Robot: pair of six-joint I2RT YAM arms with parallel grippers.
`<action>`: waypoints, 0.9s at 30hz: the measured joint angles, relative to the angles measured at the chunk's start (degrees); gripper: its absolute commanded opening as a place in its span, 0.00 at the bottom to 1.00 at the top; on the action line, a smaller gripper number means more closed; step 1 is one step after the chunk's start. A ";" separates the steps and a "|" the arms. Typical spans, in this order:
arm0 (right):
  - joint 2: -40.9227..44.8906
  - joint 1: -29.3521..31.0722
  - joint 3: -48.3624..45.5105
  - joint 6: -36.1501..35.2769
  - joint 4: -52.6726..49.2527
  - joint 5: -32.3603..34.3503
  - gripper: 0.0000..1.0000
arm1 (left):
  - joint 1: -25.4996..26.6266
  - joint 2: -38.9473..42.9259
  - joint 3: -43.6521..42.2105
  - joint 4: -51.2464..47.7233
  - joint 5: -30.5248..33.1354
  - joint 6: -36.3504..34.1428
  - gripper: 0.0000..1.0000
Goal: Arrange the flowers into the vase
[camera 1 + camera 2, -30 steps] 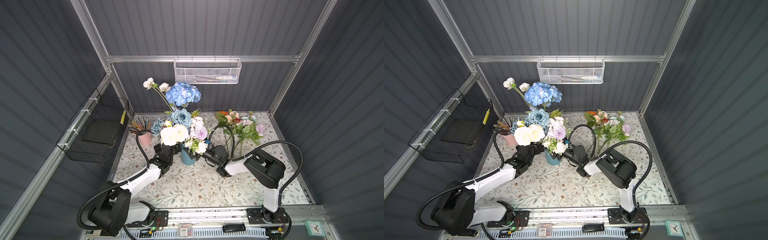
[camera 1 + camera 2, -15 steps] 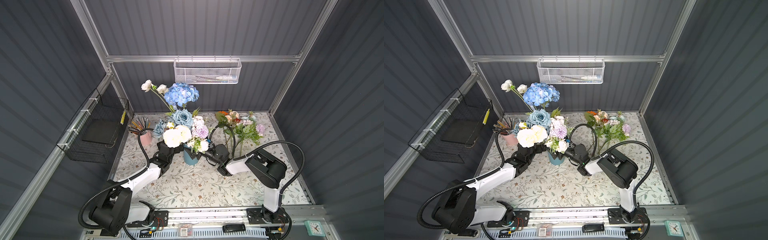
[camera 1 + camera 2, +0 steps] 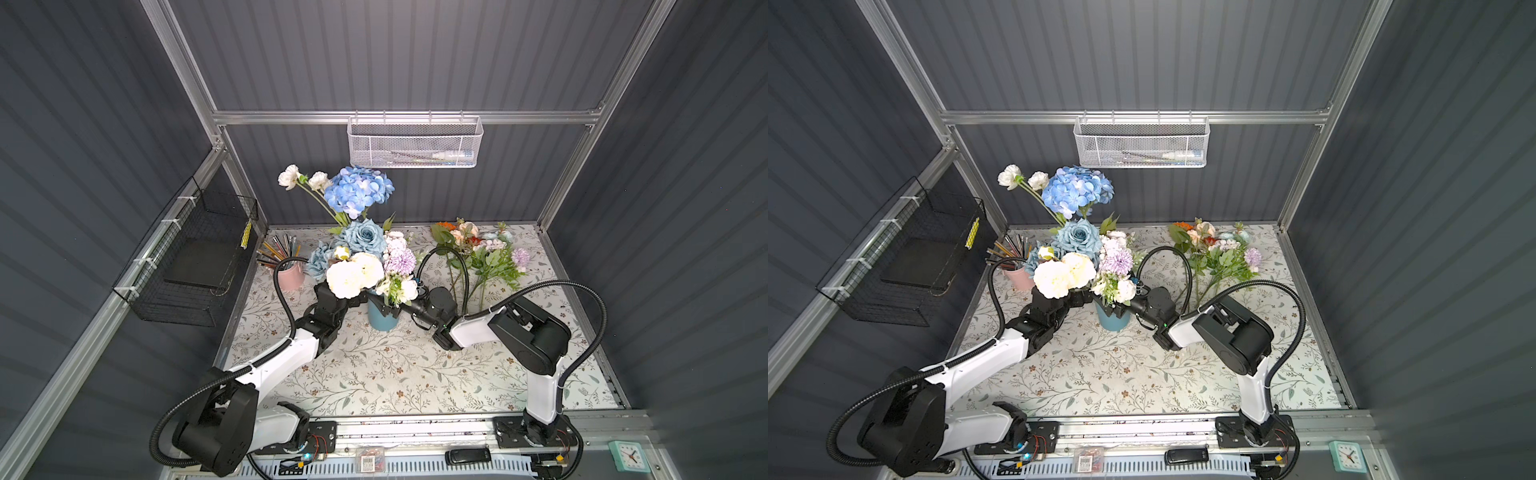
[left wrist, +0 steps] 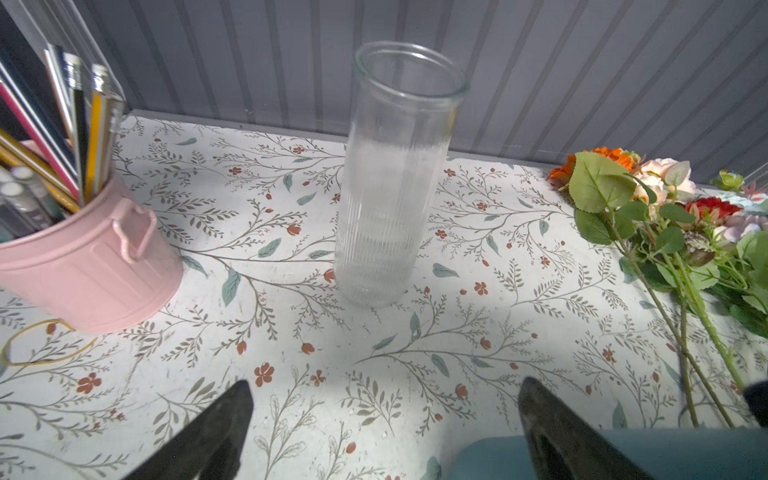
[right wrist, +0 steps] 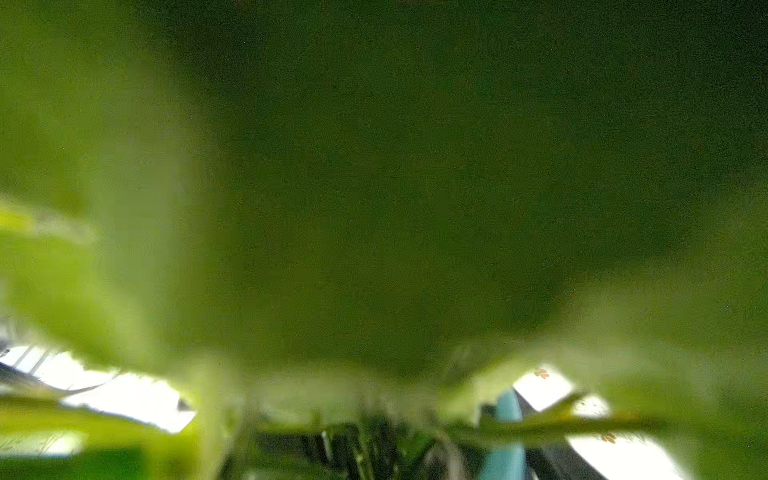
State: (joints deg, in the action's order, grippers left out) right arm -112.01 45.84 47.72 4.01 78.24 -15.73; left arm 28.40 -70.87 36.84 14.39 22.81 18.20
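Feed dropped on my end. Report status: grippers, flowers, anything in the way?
Left gripper open, empty, beside teal vase. Right gripper buried in bouquet, jaws unseen. More flowers loose on table. Leaves blind right wrist view.

Dark grey ribbed walls point(image 3: 415, 54), aluminium frame rails point(image 3: 291, 117), floral-print table covering point(image 3: 395, 374), white mesh basket point(image 3: 413, 143).

left arm point(image 3: 282, 361) stretched forward, left hand point(image 4: 385, 386) jaws wide apart | right arm point(image 3: 473, 332) elbow bent, right hand point(image 3: 400, 309) jaws hidden
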 measured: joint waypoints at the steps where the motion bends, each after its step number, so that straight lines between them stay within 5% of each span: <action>1: 0.24 -0.13 -0.46 0.20 0.28 0.04 0.26 | 0.13 1.16 0.00 -0.52 1.03 0.00 1.00; 19: 10.19 -9.31 -4.42 0.13 -11.58 -0.39 0.00 | -1.42 7.02 0.00 -5.81 8.35 1.09 1.00; 27: 10.05 -11.10 1.07 -2.21 -14.86 -0.87 0.00 | -1.90 6.97 -0.15 -5.79 8.63 1.97 1.00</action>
State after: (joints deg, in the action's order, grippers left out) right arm -101.95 34.74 48.80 1.80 63.37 -16.60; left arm 26.50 -63.90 36.69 8.60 31.44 20.16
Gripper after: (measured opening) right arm 0.803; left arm 0.998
